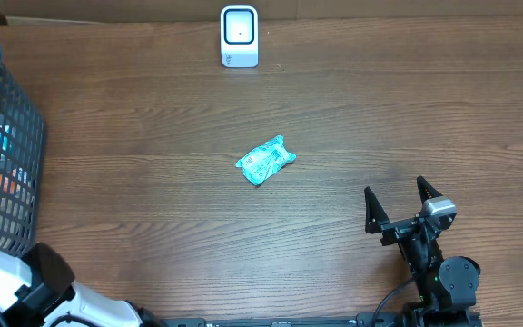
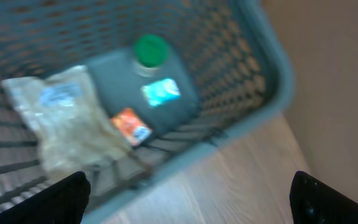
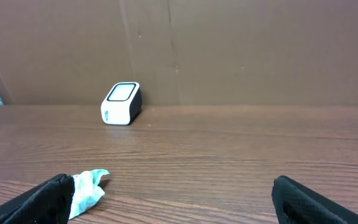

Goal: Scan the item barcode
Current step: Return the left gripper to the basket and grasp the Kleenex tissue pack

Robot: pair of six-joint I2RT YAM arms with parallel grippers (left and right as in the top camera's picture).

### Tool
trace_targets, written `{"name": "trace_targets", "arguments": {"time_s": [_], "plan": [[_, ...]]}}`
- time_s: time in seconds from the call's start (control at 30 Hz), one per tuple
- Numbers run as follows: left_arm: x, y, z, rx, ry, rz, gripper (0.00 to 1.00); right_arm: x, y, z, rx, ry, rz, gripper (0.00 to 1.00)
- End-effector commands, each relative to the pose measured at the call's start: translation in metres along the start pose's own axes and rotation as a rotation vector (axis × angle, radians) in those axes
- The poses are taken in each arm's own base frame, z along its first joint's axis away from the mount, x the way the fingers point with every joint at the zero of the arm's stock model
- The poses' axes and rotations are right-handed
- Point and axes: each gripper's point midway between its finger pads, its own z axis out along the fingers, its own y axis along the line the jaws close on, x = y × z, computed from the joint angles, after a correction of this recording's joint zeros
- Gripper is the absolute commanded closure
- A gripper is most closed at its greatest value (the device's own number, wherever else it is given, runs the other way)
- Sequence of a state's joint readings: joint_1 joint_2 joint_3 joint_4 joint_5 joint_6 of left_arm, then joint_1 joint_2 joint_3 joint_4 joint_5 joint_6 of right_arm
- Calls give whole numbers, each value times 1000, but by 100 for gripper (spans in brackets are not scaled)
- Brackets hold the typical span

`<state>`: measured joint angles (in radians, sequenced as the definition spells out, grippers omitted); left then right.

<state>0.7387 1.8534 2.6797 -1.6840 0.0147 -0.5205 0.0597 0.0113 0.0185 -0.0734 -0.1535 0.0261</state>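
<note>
A crumpled teal packet (image 1: 266,161) lies near the middle of the wooden table; it also shows at the lower left of the right wrist view (image 3: 87,190), just beside my right gripper's left finger. The white barcode scanner (image 1: 239,36) stands at the table's far edge, its window up (image 3: 121,103). My right gripper (image 1: 395,188) hovers at the front right, open and empty (image 3: 169,186). My left gripper (image 2: 188,193) is open with nothing between its fingers, above the table just outside the basket's rim (image 2: 272,81).
A grey mesh basket (image 1: 7,136) stands at the left edge. It holds a pale container with a green cap (image 2: 151,50), a clear plastic bag (image 2: 61,118) and a small orange packet (image 2: 131,126). A brown cardboard wall (image 3: 229,50) backs the table.
</note>
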Motion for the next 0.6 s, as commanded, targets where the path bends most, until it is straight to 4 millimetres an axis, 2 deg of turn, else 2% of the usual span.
{"name": "trace_targets", "arguments": {"time_s": [0.0,0.07,0.23,0.27,0.47,0.57], "plan": [[-9,35,29,-125,31,-77,9,2,1,0,-7,0,4,0],[-11,45,48,-151,59,-73,8,2,1,0,-7,0,4,0],[-7,53,95,-190,145,14,8,2,1,0,-7,0,4,0],[-4,55,115,-201,186,59,9,2,1,0,-7,0,4,0],[6,64,166,-224,284,162,12,2,1,0,-7,0,4,0],[12,68,185,-233,319,177,12,2,1,0,-7,0,4,0]]}}
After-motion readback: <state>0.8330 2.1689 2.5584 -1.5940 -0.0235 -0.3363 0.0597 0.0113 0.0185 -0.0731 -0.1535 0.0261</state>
